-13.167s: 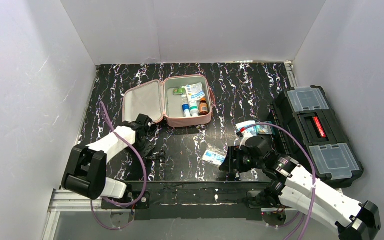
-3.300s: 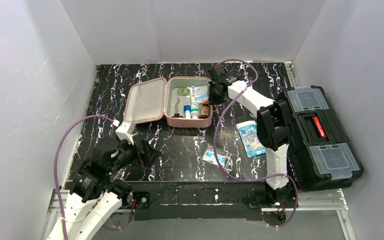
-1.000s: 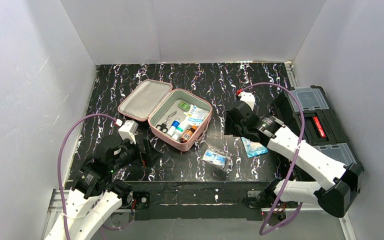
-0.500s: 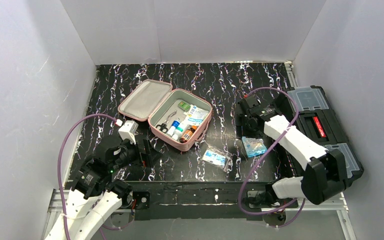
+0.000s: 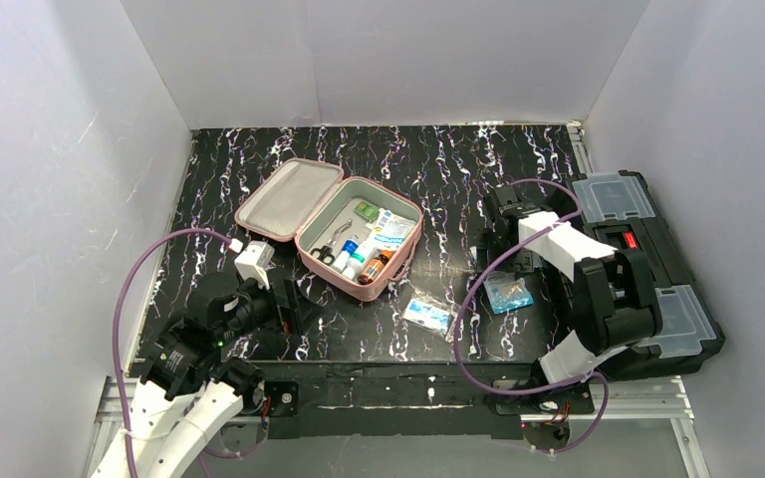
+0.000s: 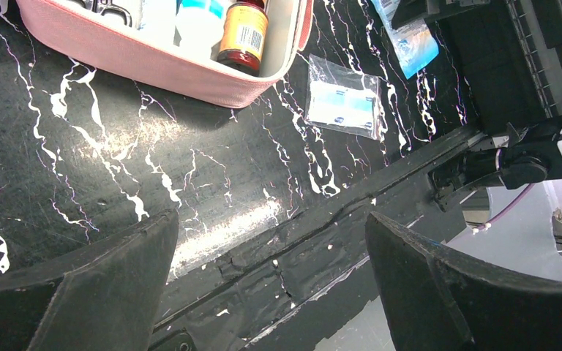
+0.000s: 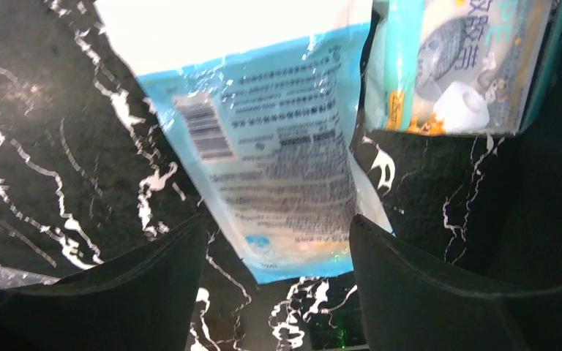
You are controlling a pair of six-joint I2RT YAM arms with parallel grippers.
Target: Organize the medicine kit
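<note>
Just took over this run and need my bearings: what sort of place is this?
Probably a robot test booth in a lab: plain white panels wall in the black marbled tabletop, and the medicine kit and black toolbox look like staged props.

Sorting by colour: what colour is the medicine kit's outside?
The medicine kit is pink; top external view shows it best.

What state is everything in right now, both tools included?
medicine kit: open, lid laid back, items inside.
amber bottle: capped, inside the kit.
blue packet: flat on the table, outside the kit.
clear bag: flat on the table, outside the kit.
black toolbox: clear compartment lids look shut.
left tool: open, empty.
right tool: open, fingers either side of the blue packet, not closed on it.
</note>
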